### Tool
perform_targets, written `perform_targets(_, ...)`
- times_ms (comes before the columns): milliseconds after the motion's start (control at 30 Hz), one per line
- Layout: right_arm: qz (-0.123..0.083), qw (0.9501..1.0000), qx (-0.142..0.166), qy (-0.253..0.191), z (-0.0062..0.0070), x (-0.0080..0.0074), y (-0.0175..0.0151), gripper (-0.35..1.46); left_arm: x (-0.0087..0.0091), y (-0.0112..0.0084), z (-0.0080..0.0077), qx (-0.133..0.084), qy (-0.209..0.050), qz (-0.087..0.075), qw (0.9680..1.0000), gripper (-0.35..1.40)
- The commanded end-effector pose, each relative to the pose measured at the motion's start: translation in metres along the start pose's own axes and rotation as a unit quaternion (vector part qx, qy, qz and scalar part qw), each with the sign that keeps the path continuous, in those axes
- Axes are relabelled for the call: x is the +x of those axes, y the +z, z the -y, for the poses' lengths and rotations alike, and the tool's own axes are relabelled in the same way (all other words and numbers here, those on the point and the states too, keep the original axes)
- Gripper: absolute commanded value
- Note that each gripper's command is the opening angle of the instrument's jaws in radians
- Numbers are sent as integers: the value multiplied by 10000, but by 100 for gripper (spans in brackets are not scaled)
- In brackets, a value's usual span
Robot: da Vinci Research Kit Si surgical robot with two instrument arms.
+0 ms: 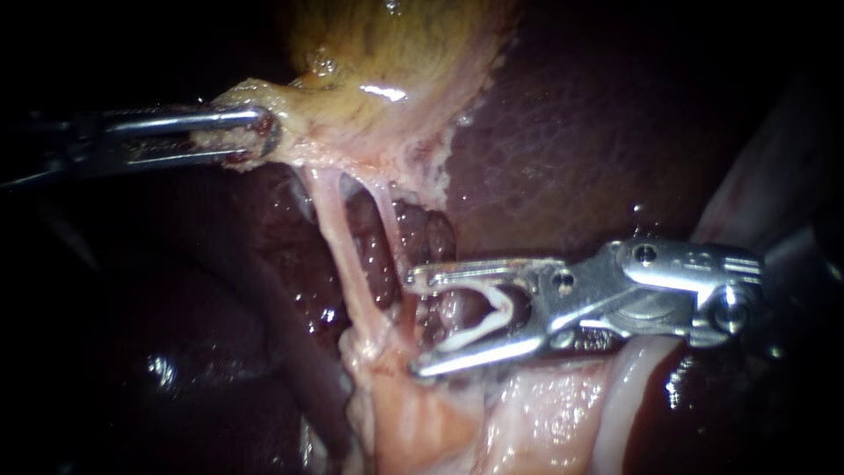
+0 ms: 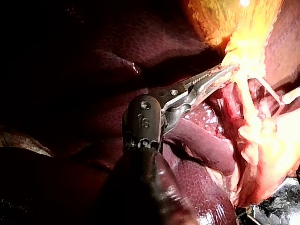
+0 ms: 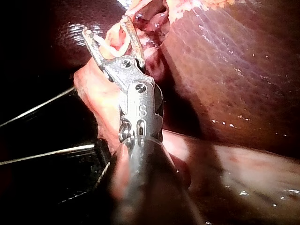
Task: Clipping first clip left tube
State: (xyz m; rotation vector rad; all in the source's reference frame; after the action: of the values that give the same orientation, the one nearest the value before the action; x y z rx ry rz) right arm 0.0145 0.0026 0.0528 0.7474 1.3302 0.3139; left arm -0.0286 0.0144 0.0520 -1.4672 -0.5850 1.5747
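Observation:
My left instrument (image 1: 255, 132) comes in from the left, its jaws shut on the pale lower edge of the yellow gallbladder (image 1: 387, 44), holding it taut. From that edge two thin pale tubes run down: the left tube (image 1: 338, 255) and the right tube (image 1: 389, 224). My right instrument (image 1: 415, 324) holds a white V-shaped clip (image 1: 492, 317) between jaws that stand wide apart. Their tips are at the right tube, which is caught there and bent to the right, and the left tube is clear of them. The left wrist view shows my left instrument (image 2: 215, 77) on the gallbladder's edge. The right wrist view shows the clip (image 3: 115, 44) in my right instrument (image 3: 107, 27).
Dark red liver (image 1: 563, 132) lies behind and to the right of the tubes. Pale fatty tissue (image 1: 422, 422) spreads out where the tubes end, under my right instrument's lower jaw. Darker liver lobes (image 1: 220, 352) fill the lower left.

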Motion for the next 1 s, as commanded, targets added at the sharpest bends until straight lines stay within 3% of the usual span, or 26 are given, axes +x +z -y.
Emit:
perform_targets(33, 2, 10000, 9, -3, 1, 0, -2, 50, 0, 0, 0, 0, 0, 0, 10000, -35)
perform_targets(667, 11, 10000, 71, 22, 2, -7, -28, 50, 0, -2, 0, -3, 0, 2, 10000, -35)
perform_targets(1000, 6, 9999, 57, 159, 4, -5, -13, 50, 0, -2, 0, -1, -1, 2, 10000, -35)
